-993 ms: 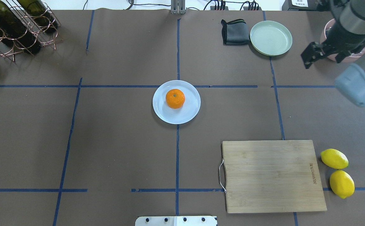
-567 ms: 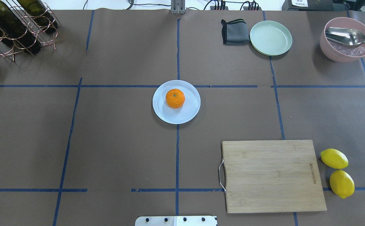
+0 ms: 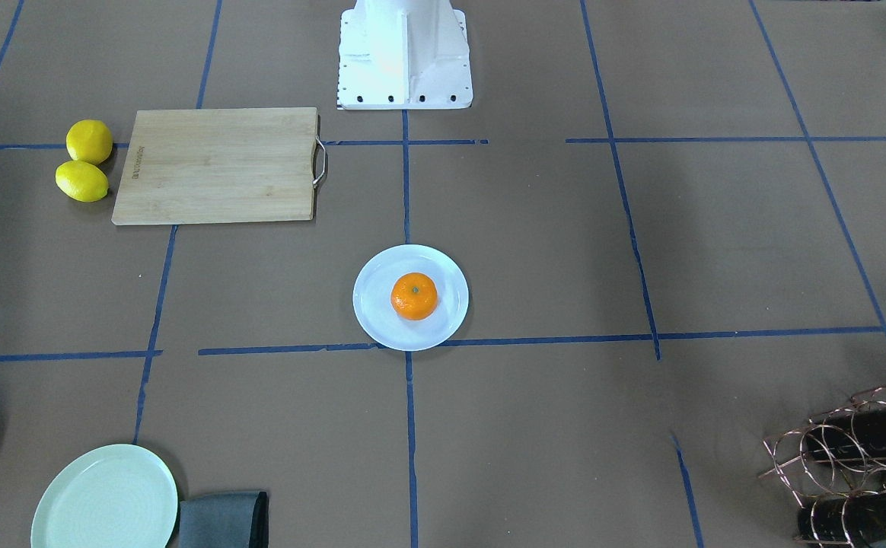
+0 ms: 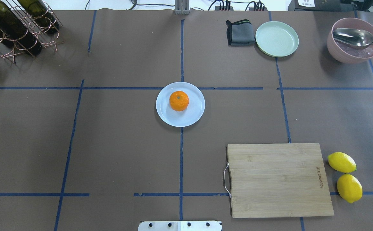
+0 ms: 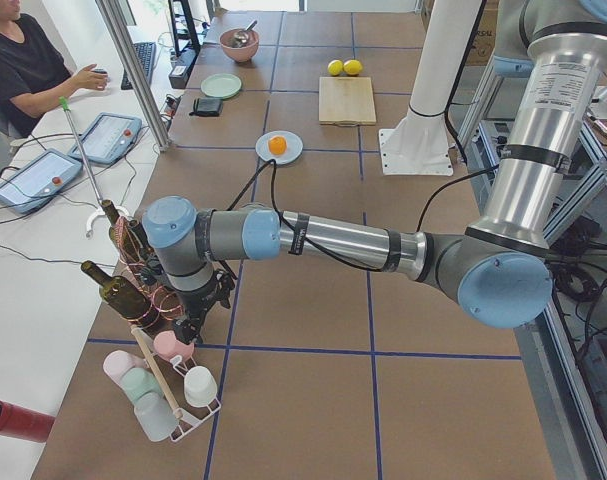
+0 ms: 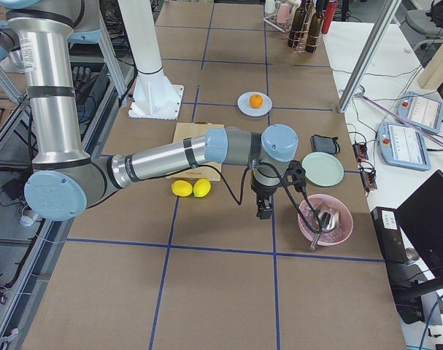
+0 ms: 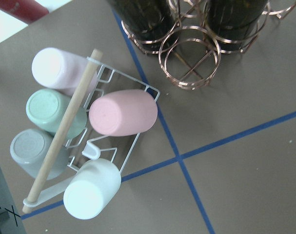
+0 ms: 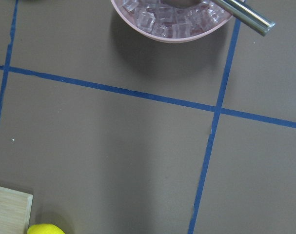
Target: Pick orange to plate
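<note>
The orange sits on the pale bluish-white plate at the table's middle, slightly back of the plate's centre; the front-facing view shows the orange and the plate the same way. Neither gripper is near them. My left gripper hangs high at the table's left end, beside the bottle rack and over a cup rack. My right gripper hangs at the right end, next to the pink bowl. Both show only in side views, and both are wide open.
A mint-green plate and a folded grey cloth lie at the back right, beside a pink bowl of ice with a metal spoon. A wooden cutting board and two lemons are front right. A bottle rack stands back left.
My right arm, which hung over the pink bowl at the back right, has swung out of the overhead view to the right. The orange and the plate have not moved.
</note>
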### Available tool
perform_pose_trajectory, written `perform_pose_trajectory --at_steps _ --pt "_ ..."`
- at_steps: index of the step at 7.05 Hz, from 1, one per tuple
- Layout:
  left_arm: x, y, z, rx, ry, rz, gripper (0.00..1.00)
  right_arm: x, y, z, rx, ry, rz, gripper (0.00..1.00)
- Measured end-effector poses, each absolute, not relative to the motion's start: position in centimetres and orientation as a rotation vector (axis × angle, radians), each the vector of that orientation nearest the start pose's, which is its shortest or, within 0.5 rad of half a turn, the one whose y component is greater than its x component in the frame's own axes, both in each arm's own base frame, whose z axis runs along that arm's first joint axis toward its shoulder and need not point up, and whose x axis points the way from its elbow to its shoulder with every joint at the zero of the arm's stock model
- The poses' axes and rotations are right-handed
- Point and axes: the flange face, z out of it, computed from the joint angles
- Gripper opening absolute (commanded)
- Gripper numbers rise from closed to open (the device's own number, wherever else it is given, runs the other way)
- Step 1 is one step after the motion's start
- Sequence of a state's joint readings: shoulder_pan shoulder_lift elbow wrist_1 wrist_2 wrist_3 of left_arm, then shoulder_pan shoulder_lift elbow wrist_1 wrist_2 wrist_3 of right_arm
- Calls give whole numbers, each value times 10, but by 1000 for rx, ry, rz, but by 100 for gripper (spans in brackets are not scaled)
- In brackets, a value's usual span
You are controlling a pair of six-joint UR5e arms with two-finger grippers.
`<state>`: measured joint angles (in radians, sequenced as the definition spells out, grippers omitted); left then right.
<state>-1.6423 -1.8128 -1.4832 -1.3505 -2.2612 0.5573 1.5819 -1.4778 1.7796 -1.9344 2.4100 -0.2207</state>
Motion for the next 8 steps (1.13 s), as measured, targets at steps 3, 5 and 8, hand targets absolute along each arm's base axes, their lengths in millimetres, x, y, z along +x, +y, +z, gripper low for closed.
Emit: perform_pose_trajectory --at_steps 3,5,8 --pt "-129 -557 605 161 684 410 100 71 -489 573 -4 -841 -124 100" --pt "-131 -539 624 125 698 376 100 76 -462 604 5 -842 -79 100" --pt "-127 -511 654 60 724 296 100 77 -451 616 -7 -845 -39 100"
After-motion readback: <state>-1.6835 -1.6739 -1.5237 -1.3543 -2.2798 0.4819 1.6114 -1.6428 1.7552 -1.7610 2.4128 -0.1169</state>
